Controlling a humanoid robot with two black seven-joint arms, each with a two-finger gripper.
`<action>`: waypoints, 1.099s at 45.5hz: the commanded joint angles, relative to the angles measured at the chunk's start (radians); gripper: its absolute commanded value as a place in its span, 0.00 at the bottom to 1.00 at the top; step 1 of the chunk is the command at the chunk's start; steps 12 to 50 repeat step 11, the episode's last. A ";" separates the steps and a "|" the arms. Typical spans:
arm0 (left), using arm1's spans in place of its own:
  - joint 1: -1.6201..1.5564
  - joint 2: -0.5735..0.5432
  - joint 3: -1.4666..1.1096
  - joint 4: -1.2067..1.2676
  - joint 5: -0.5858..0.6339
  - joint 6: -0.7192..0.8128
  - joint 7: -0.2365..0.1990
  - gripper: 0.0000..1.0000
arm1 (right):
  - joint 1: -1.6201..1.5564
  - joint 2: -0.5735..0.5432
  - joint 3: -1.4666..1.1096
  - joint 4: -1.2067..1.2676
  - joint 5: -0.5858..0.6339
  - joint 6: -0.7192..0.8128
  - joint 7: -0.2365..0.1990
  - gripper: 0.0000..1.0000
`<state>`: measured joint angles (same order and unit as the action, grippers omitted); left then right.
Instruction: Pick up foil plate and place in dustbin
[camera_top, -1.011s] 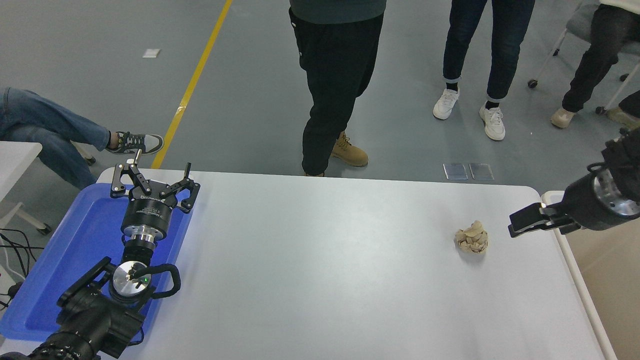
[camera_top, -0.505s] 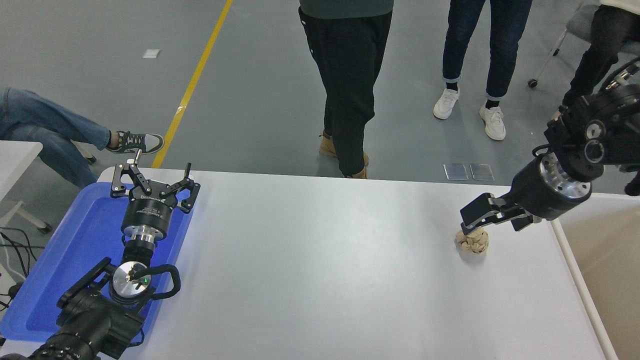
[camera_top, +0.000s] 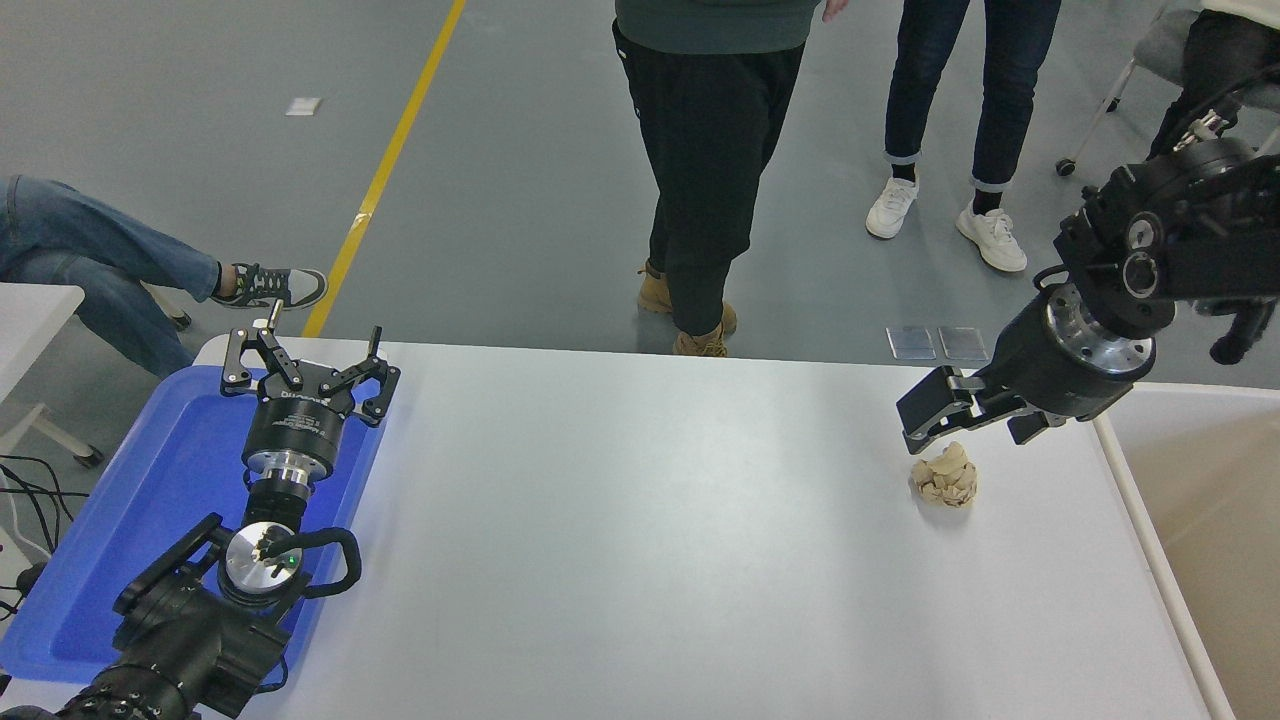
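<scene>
The foil plate is not in view anywhere. The dustbin (camera_top: 1222, 500) stands off the table's right edge; only its white rim and beige inside show. My right gripper (camera_top: 922, 425) hangs high over the right part of the table, well above and behind a small crumpled tan paper ball (camera_top: 945, 478), and nothing shows in it. It is seen side-on. My left gripper (camera_top: 305, 365) is parked open over the blue tray at the left, empty.
A shallow blue tray (camera_top: 130, 520) lies at the table's left edge under the left arm. A person (camera_top: 715, 170) stands close to the table's far edge, others stand or sit behind. A second white table corner (camera_top: 35, 310) shows at the far left.
My right gripper has swung from over the dustbin's rim leftwards over the table, to high above it near the paper ball. The person at the far edge has stepped right. The left arm has not moved.
</scene>
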<state>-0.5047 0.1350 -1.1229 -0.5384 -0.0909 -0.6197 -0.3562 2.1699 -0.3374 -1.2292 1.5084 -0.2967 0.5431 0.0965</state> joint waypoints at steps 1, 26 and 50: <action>0.000 0.000 0.000 0.000 -0.001 0.001 0.000 1.00 | 0.008 0.005 -0.019 0.000 0.014 0.011 0.000 1.00; 0.000 0.000 0.000 0.000 -0.001 0.000 0.000 1.00 | 0.008 0.003 -0.019 -0.001 0.014 0.011 0.000 1.00; 0.000 0.000 0.000 0.000 -0.001 0.000 0.000 1.00 | 0.008 0.003 -0.019 -0.001 0.014 0.011 0.000 1.00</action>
